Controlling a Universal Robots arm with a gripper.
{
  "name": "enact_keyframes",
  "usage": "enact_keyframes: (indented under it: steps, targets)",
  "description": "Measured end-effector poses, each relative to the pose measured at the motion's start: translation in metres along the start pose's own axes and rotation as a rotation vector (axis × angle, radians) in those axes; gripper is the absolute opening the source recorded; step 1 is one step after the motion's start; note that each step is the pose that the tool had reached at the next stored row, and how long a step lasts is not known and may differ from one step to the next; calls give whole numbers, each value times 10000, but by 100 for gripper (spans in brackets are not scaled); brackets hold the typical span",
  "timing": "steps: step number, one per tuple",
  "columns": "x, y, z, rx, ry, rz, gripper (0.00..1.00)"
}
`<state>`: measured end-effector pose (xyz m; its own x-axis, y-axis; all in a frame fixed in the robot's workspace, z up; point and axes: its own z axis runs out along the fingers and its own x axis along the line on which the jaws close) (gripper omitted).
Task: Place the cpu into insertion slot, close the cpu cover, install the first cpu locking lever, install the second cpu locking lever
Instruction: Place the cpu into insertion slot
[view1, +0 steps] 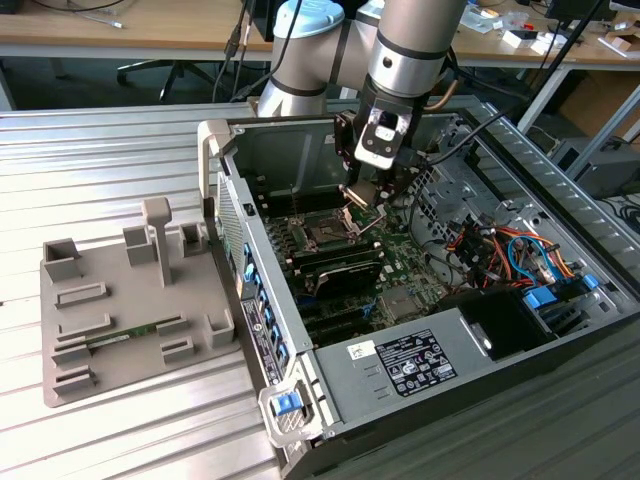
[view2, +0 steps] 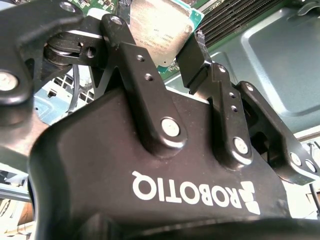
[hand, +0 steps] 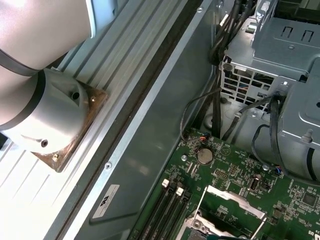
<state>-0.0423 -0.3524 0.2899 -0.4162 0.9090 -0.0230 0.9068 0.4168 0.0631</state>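
My gripper (view1: 365, 190) hangs inside the open computer case, shut on the cpu (view1: 357, 197), a small silver-topped square chip held tilted. In the second wrist view the cpu (view2: 161, 30) sits clamped between the two black fingers (view2: 192, 57). The insertion slot (view1: 322, 236) lies on the green board just below the chip, toward the exterior view's left, and the chip is above it, not touching. In the first wrist view the cpu cover (hand: 234, 197) stands raised as a silver frame over the insertion slot (hand: 207, 231).
Black memory slots (view1: 340, 265) run beside the socket. A power supply (view1: 420, 365) fills the case's near end, and cables with a drive cage (view1: 500, 250) crowd the exterior view's right. A grey fixture tray (view1: 60, 330) lies outside the case on the ribbed table.
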Motion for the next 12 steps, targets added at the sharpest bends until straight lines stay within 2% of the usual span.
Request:
enact_keyframes:
  steps: [12]
  targets:
    - [0, 0, 4, 3, -6, 100, 54]
